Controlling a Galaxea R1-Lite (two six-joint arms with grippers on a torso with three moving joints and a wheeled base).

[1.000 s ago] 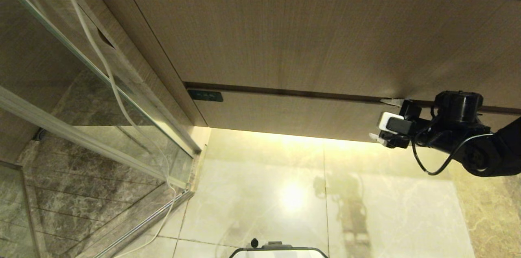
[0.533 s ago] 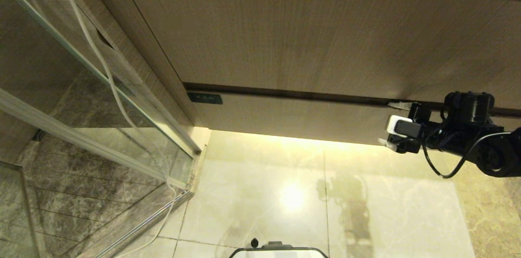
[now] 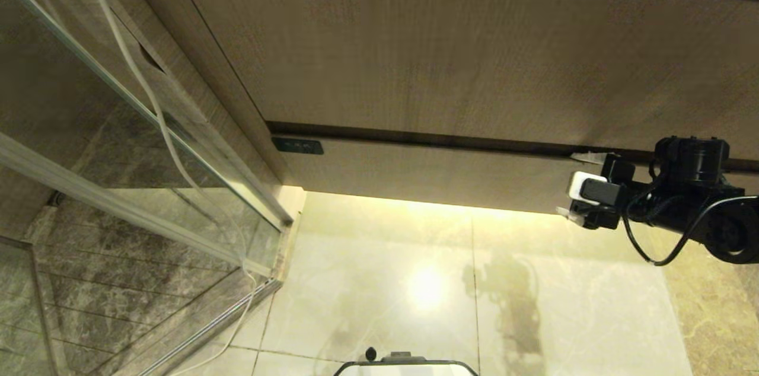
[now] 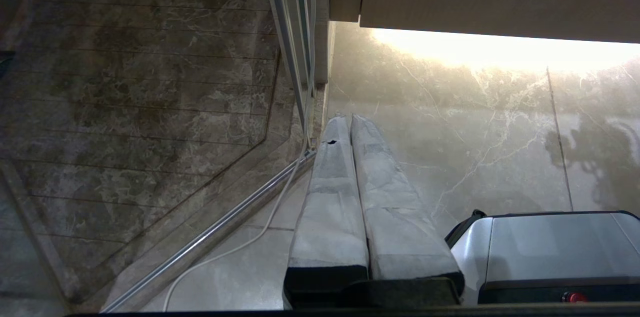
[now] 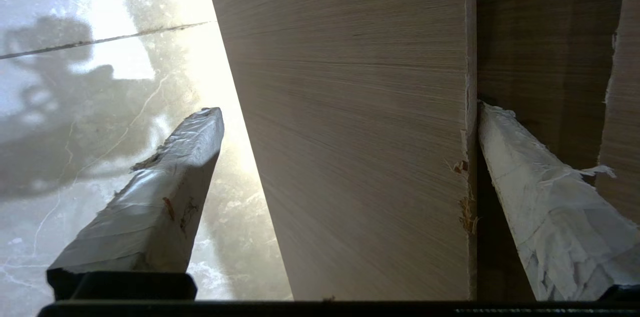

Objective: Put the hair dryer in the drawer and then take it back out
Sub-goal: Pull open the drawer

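Head view: the drawer sits flush under the taller wood-grain panel, dark label at its left corner. The right gripper is at the drawer's right end, jaws spread wide across its front. No hair dryer to be seen.

Left wrist view: the left gripper hangs over the marble floor, fingers pressed together, holding nothing.

Right wrist view: one finger lies below the drawer front, the other in the gap above its top edge.
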